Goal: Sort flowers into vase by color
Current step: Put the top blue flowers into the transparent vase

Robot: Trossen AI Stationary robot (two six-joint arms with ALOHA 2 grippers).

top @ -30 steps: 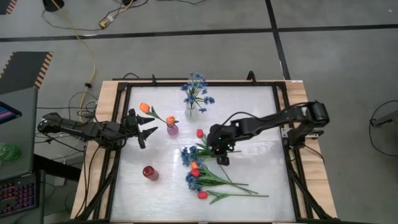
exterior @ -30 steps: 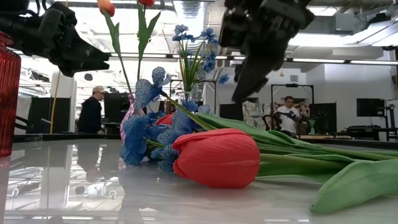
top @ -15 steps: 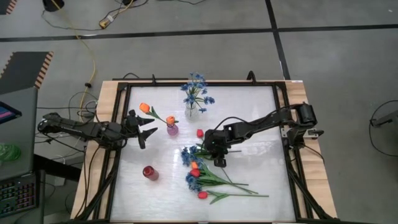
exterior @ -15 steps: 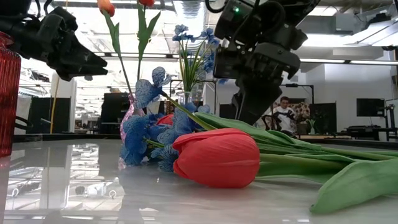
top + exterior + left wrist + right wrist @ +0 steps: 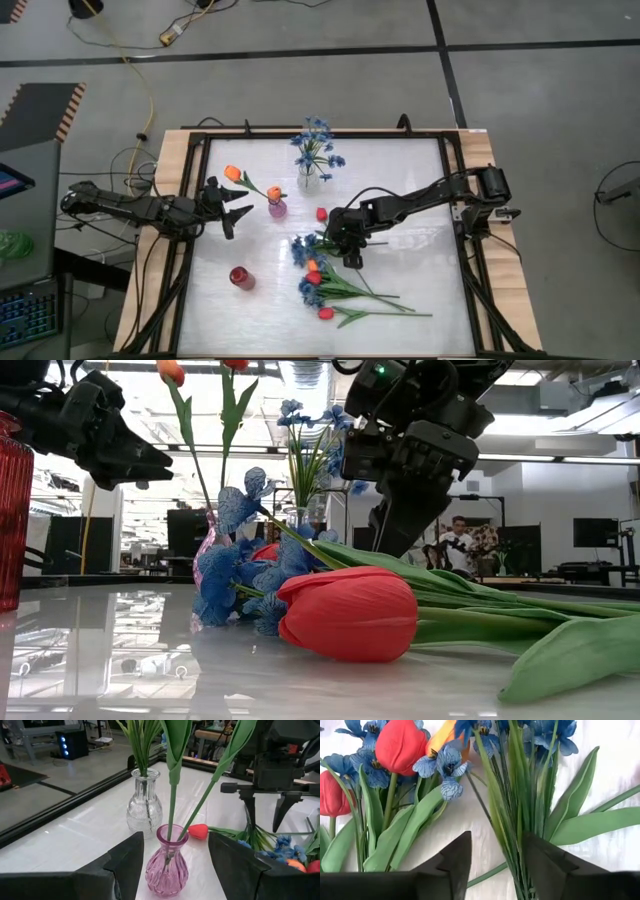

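Loose flowers [image 5: 322,275] lie in a heap at the table's middle: red and orange tulip buds and blue sprigs on green stems. My right gripper [image 5: 497,837] hangs open and slanted down over the heap's far end. Its fingers stand on either side of a blue sprig's green stems [image 5: 507,827]; I cannot tell if they touch. A clear vase [image 5: 308,181] holds blue sprigs, and a pink vase [image 5: 167,866] holds two orange tulips [image 5: 233,173]. A red vase [image 5: 240,278] stands empty. My left gripper [image 5: 238,212] waits open, left of the pink vase.
One red tulip bud [image 5: 322,213] lies apart from the heap, between the pink vase and my right arm. A black frame [image 5: 190,240] runs round the white table top. Bare table shows at the near left and the far right.
My right gripper has come down toward the flower heap and a little toward the table's left, and now hangs close over the stems. The flowers and vases lie as before.
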